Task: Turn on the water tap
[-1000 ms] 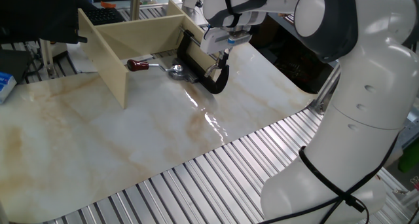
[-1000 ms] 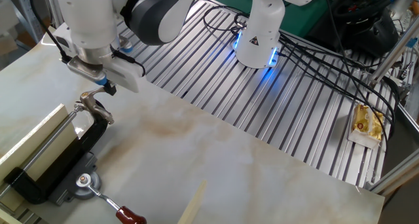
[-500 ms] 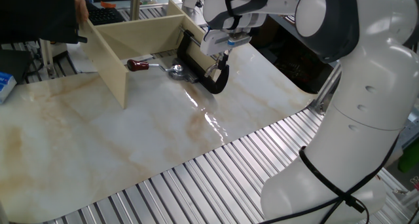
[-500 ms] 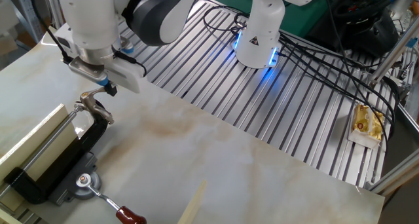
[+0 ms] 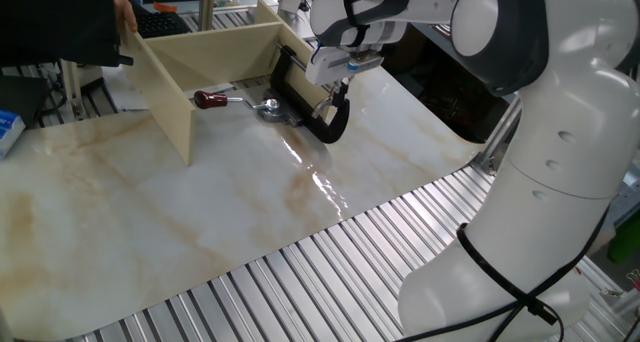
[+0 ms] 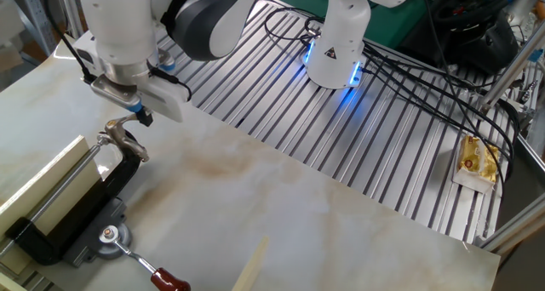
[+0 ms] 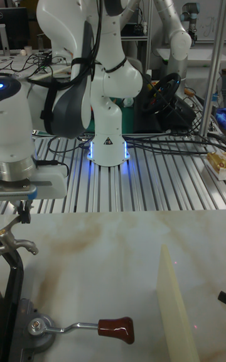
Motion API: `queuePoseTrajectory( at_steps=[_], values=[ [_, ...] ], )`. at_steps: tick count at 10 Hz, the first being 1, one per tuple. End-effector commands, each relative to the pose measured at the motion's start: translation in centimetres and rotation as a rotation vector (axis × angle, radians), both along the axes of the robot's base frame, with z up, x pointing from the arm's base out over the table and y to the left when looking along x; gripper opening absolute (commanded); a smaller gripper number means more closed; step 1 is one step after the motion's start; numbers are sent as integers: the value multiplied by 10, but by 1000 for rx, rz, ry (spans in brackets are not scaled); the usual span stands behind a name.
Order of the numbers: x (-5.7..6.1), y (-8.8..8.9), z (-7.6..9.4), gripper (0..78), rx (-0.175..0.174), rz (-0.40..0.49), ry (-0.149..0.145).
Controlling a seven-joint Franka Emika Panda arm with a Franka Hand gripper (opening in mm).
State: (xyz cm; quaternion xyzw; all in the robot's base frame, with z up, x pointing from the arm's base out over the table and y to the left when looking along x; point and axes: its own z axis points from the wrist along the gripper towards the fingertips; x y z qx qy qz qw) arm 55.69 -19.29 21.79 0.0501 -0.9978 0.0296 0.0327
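Tap (image 6: 119, 240) lay on table (image 6: 281, 206), clamped beside beige panel (image 5: 170, 97); lever with red knob (image 7: 116, 329) pointed away from clamp. Gripper (image 6: 140, 115) hovered above spout (image 6: 119, 140), clear of lever. Jaws were shut. Advice: lower beside knob, push sideways gently.

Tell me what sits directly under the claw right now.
Under the claw sits the black C-clamp, its chrome screw handle nearest the fingertips. The tap's red-knobbed lever lies off to the side. Any contact is unclear.
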Motion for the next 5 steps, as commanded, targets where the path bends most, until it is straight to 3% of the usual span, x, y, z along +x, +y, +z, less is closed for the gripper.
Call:
queuePoseTrajectory(
  at_steps=[1,4,5],
  values=[
    [2,0,-1,0,9,-3,-5],
    [5,-6,-7,0,13,16,-9],
    [4,-19,-10,0,33,29,-7]
  ],
)
